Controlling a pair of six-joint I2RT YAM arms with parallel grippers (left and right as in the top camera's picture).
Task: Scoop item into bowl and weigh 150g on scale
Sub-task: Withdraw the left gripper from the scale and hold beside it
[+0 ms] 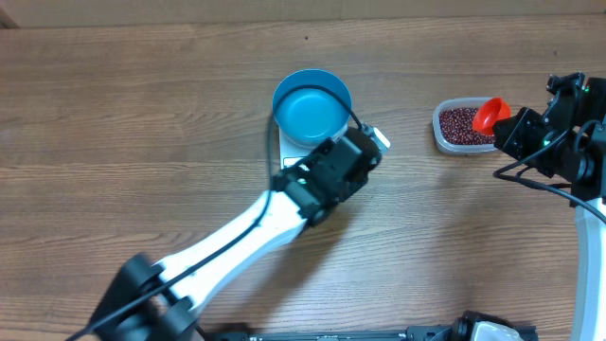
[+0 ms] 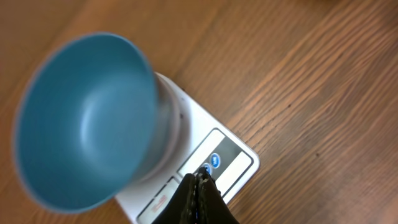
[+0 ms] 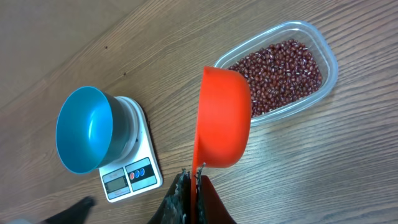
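the left gripper (image 2: 199, 183) is pinched shut on nothing, its tips hovering above a blue button of the scale (image 2: 233, 165). the bowl (image 2: 81, 124) sits on the scale's far part. the right gripper (image 3: 191, 186) is clamped on the handle of the red scoop (image 3: 224, 118). the scoop is tipped on its side over the worktop (image 3: 323, 162), beside the clear tub (image 3: 331, 59) of beans (image 3: 280, 74), well right of the scale.

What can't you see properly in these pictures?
- Scale numbers: too small in the right wrist view; overhead, the left arm covers the display.
- Inside the red scoop: the right wrist view shows only its outside.
- The whole button below the left gripper: its fingertips hide part of it.
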